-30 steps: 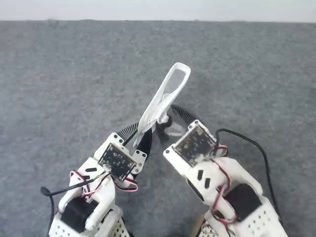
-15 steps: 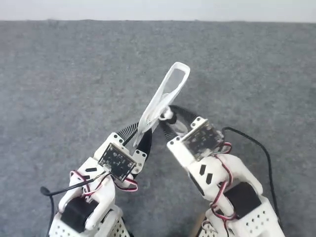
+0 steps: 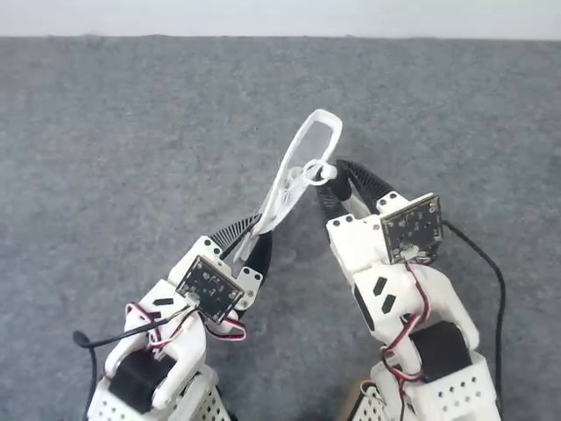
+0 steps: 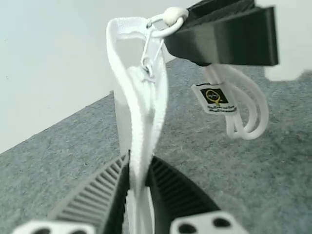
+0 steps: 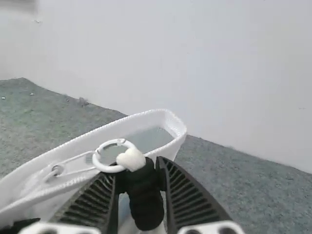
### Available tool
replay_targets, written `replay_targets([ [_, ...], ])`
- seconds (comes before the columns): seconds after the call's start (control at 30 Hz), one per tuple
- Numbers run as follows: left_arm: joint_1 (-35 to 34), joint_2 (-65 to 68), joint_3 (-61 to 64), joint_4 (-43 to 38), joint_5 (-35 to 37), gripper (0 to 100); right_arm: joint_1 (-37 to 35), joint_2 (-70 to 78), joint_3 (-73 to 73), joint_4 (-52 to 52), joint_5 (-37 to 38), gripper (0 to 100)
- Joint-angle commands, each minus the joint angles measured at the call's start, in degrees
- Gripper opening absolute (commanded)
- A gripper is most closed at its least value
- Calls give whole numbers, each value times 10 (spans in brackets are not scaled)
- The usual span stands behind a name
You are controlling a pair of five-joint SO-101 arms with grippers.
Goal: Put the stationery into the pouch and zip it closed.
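Nearest, the left gripper (image 3: 257, 235) has its fingers clamped on the near end of the white pouch (image 3: 302, 158). It holds the pouch on edge above the grey worktop (image 3: 131, 132), as an anchor. Farther right, the right gripper (image 3: 331, 182) pinches the zip pull (image 3: 319, 170), probably by its tab, so the slider can run along a taut zip. The pouch's far end stands free.

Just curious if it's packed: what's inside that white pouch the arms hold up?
The white fabric zip pouch shows only a greyish window at its far end; no stationery can be made out. Its white sides, pinched in the left arm's black fingers, cover the rest.
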Motion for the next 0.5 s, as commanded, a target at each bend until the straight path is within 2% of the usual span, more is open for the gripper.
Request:
replay_targets([
  [0.0,-8,-8,-12,18,-5,9,31,-21,-51,-16,-2,7],
  [0.2,-7,-9,-32,17,4,36,-83,-25,-50,38,85,7],
  [0.33,-11,-9,-42,15,82,148,-97,-25,-49,51,99,7],
  [0.47,-9,-9,-55,15,95,191,-97,-22,-47,58,99,7],
])
